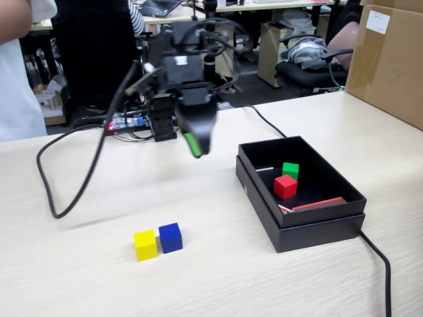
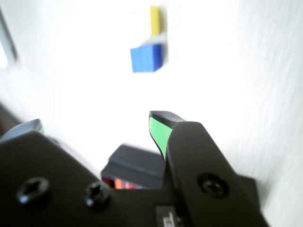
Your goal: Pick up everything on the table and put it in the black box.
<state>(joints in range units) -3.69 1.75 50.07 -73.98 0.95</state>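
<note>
A yellow cube [image 1: 145, 244] and a blue cube [image 1: 170, 237] sit side by side on the pale table, at the front left in the fixed view. The black box [image 1: 334, 181] stands to their right and holds a green cube [image 1: 290, 170] and a red cube [image 1: 285, 186]. My gripper [image 1: 195, 146] hangs in the air left of the box and well behind the two loose cubes. In the wrist view the gripper [image 2: 97, 122] is open and empty, its green-padded jaws wide apart. There the blue cube [image 2: 147, 58] and the yellow cube [image 2: 155, 20] lie far ahead, and a corner of the box [image 2: 135, 164] shows between the jaws.
A black cable [image 1: 86, 178] loops over the table at the left, and another cable [image 1: 380, 264] runs along the box's right side. A cardboard box [image 1: 390, 59] stands at the back right. A red strip [image 1: 320, 204] lies in the black box.
</note>
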